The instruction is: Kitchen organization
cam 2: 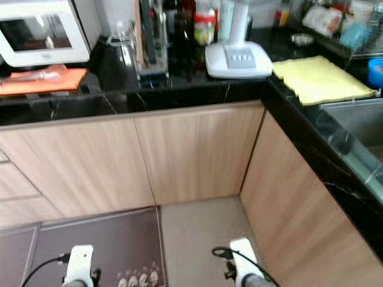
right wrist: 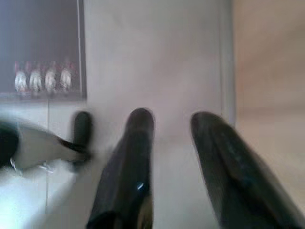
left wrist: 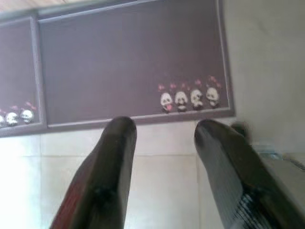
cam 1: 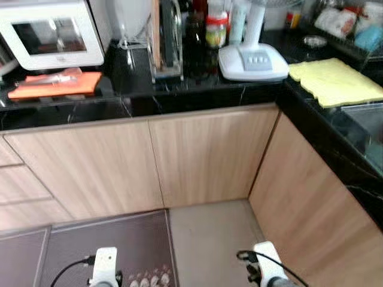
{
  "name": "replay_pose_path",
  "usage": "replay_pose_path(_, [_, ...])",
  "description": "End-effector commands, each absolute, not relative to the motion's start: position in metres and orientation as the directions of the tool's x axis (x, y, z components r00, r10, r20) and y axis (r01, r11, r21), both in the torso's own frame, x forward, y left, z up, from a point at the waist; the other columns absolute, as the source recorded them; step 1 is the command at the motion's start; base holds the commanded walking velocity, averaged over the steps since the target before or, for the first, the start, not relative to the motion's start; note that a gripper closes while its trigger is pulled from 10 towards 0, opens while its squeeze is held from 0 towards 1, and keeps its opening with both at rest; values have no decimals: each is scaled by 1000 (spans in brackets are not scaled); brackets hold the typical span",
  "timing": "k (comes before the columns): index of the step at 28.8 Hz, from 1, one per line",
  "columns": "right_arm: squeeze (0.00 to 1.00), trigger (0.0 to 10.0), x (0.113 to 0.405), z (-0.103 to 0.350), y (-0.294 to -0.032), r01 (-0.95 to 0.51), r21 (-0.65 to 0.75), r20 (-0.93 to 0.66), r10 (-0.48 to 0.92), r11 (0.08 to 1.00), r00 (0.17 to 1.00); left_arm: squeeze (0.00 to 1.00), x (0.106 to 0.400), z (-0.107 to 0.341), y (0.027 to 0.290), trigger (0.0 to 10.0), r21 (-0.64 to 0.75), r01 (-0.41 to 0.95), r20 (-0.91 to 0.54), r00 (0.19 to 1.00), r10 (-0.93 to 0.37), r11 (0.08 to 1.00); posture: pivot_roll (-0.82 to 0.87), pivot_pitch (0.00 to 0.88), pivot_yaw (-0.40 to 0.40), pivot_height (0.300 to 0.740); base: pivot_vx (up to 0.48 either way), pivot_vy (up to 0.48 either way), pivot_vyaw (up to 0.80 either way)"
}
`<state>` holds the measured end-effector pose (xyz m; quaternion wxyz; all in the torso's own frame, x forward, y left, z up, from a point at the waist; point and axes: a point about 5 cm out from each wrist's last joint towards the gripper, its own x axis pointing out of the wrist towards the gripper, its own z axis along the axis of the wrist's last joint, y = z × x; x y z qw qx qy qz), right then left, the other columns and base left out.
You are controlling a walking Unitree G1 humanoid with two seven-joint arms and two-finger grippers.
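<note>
Right now you have both arms hanging low over the floor by the dark mat (cam 1: pixel 108 239): the left gripper (left wrist: pixel 164 129) is released above the mat's edge, and the right gripper (right wrist: pixel 174 119) is released just beside the mat. Up on the black table (cam 1: pixel 179 95), the white fan (cam 1: pixel 251 60) stands in the corner, with the yellow cloth (cam 1: pixel 335 81) just beside it and the orange board (cam 1: pixel 57 85) and microwave (cam 1: pixel 51 33) well apart from it.

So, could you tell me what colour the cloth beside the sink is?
Pale yellow cloth, clearest in left eye view.
</note>
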<state>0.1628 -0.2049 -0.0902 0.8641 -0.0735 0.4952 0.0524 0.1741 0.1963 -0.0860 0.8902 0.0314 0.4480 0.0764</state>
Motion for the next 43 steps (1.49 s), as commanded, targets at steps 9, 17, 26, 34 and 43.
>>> replay_pose_path(9, [0,10000,170,-90,-185,-205,-74,-849,46,976,526,0,159,-90,216,10000,158,-108,-827,529,191,982,-114,0,27,740,0,480,444])
replay_pose_path(17, [0,10000,164,-91,-191,-168,-34,-858,57,985,510,0,159,-87,229,10000,174,-120,-821,530,211,977,-112,0,28,740,0,480,600])
replay_pose_path(26, [0,10000,152,-92,-211,-226,-87,-866,38,970,498,0,158,-87,233,10000,176,-125,-821,528,216,976,-104,0,24,740,0,480,69])
replay_pose_path(34, [0,10000,153,-93,-206,-192,-55,-868,47,980,494,0,158,-87,229,10000,174,-117,-822,530,209,978,-105,0,26,740,0,480,200])
replay_pose_path(43, [0,10000,156,-93,-201,-241,-61,-872,66,969,485,0,164,-86,224,10000,167,-112,-813,546,201,980,-96,0,23,740,0,480,0])
